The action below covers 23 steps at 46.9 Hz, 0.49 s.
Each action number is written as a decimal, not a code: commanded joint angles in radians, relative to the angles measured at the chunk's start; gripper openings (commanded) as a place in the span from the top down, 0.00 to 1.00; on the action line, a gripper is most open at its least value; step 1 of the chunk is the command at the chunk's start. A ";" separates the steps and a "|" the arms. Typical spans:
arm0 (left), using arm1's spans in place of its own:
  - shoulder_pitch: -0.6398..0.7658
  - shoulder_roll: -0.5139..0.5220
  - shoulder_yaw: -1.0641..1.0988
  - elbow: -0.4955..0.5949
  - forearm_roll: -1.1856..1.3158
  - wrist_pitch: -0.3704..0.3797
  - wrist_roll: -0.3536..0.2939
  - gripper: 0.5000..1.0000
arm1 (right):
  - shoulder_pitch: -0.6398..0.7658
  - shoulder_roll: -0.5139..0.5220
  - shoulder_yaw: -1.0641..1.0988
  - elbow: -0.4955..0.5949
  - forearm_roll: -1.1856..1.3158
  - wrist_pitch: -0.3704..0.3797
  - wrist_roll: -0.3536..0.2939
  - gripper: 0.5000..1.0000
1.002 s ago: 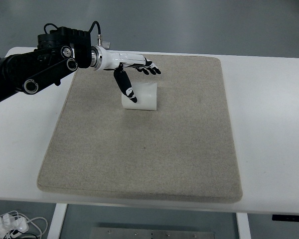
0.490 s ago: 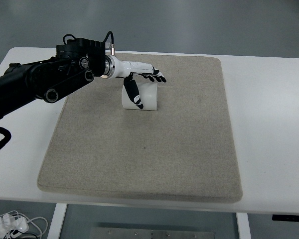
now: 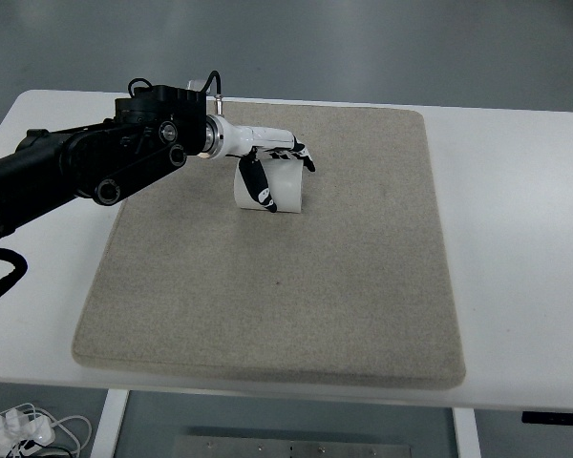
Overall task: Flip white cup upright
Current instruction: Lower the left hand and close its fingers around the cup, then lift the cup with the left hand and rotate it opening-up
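Observation:
The white cup (image 3: 285, 194) stands on its mouth on the far part of the beige mat (image 3: 277, 286). My left hand (image 3: 286, 181) reaches in from the left on a black arm and wraps the cup. Its thumb (image 3: 259, 185) lies against the near side, and the fingers (image 3: 301, 156) curl over the far top edge. The hand covers the cup's upper left part. The right arm is out of view.
The mat lies on a white table (image 3: 516, 239), with bare table to the right and left of it. White cables (image 3: 24, 427) lie on the floor at the bottom left. The black forearm (image 3: 86, 167) crosses the table's left side.
The left arm has pushed further right and down onto the cup. The fingers, stretched out flat above it before, now curl around its far side, with the thumb against the near side.

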 commanded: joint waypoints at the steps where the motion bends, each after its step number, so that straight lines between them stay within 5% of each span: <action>1: 0.000 0.000 0.010 0.000 0.000 0.000 0.002 0.53 | 0.000 0.000 0.000 0.000 0.000 0.000 0.000 0.10; 7: 0.000 0.001 0.022 0.000 -0.009 0.003 0.000 0.81 | 0.000 0.000 0.000 0.000 0.000 0.000 0.000 0.10; 23: -0.003 0.009 -0.015 -0.003 -0.178 -0.005 -0.006 0.88 | 0.000 0.000 0.000 0.000 0.000 0.000 0.000 0.10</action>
